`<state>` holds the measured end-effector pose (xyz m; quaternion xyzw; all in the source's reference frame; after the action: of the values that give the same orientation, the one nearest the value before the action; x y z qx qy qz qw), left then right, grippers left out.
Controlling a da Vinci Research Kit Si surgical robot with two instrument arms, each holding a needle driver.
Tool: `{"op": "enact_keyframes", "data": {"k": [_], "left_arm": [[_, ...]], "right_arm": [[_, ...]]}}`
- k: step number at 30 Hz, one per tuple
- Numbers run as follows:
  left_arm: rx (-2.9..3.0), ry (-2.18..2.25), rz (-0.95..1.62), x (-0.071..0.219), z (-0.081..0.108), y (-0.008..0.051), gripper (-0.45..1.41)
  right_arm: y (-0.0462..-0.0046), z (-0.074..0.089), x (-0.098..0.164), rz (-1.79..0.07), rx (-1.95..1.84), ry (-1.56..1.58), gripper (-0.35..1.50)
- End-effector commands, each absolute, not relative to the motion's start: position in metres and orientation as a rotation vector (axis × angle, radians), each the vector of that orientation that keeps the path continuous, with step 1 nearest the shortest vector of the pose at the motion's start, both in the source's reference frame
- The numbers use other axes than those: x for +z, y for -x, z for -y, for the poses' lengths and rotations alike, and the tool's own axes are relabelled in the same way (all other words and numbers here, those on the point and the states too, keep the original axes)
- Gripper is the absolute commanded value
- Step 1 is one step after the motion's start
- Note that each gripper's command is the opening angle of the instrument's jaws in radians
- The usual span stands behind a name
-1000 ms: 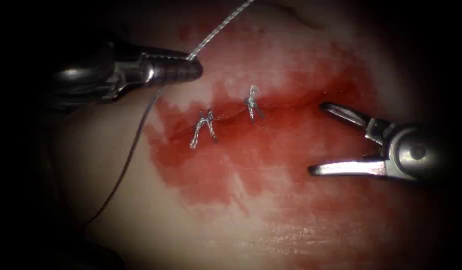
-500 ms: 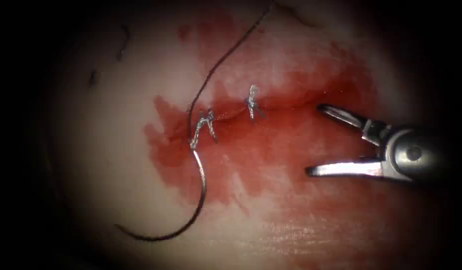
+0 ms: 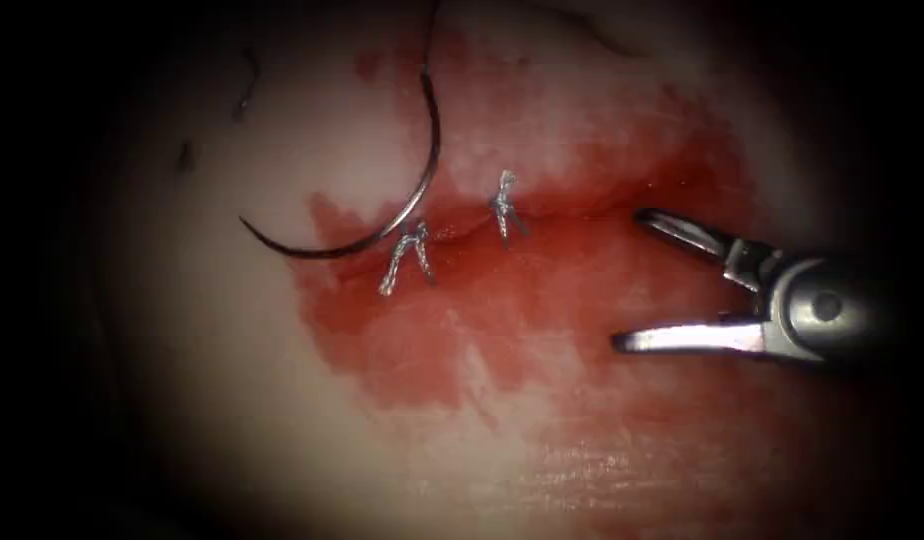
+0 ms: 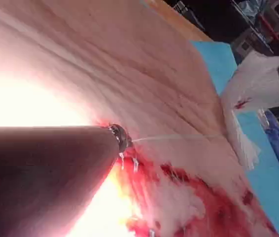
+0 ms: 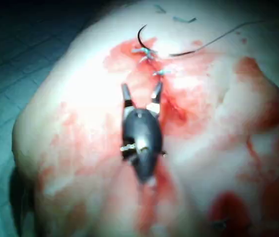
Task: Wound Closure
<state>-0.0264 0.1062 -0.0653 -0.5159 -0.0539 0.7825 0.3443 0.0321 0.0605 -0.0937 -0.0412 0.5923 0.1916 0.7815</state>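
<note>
Needle (image 3: 402, 205): lies free on the tissue (image 3: 232, 400), left of the two tied stitches, held by neither tool. It bows like a hook: the swaged end is up toward the far edge of the tissue, the body sweeps down past the left stitch, and the point aims left, away from the cut. Its long axis runs from upper right to lower left. I cannot tell whether any part is in the tissue.
Thread (image 3: 429, 40): runs from the needle's upper end off toward the far edge.
Left stitch (image 3: 404, 256): knotted across the cut, its two cut ends splayed toward the near side.
Right stitch (image 3: 504, 206): knotted across the cut (image 3: 572, 212), just right of the first.
Red fluid (image 3: 542, 300): spread around the cut and toward the tissue's right side.
Right tool (image 3: 637, 278): at the right end of the cut, jaws spread wide, grasping nothing.
Left tool (image 4: 121, 138): its tip is seen in its own wrist view; jaw state cannot be told.
Change: half a second ago the needle lay below the left stitch, curving toward the near edge; now it lies above it. The right tool has not moved.
</note>
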Motion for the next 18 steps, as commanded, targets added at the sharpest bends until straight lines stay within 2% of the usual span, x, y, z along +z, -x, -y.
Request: {"op": "enact_keyframes", "data": {"k": [1, 3, 5, 12, 18], "left_arm": [[1.986, 1.325, 0.163, -0.065, -0.107, 0.0267, 0.57], [1.968, 1.298, 0.207, -0.064, -0.107, 0.0264, 0.70], [1.958, 1.274, 0.246, -0.064, -0.106, 0.0261, 0.76], [2.056, 1.252, 0.313, -0.063, -0.102, 0.0234, 0.78], [2.184, 1.164, 0.311, -0.064, -0.096, 0.0155, 0.78]], "right_arm": [[-0.0330, -0.060, -0.093, -1.283, 0.412, 0.089, 1.32], [-0.0330, -0.060, -0.093, -1.283, 0.412, 0.089, 1.32], [-0.0330, -0.060, -0.093, -1.283, 0.412, 0.089, 1.32], [-0.0331, -0.060, -0.093, -1.280, 0.414, 0.091, 1.32], [-0.0331, -0.060, -0.093, -1.280, 0.414, 0.091, 1.32]]}}
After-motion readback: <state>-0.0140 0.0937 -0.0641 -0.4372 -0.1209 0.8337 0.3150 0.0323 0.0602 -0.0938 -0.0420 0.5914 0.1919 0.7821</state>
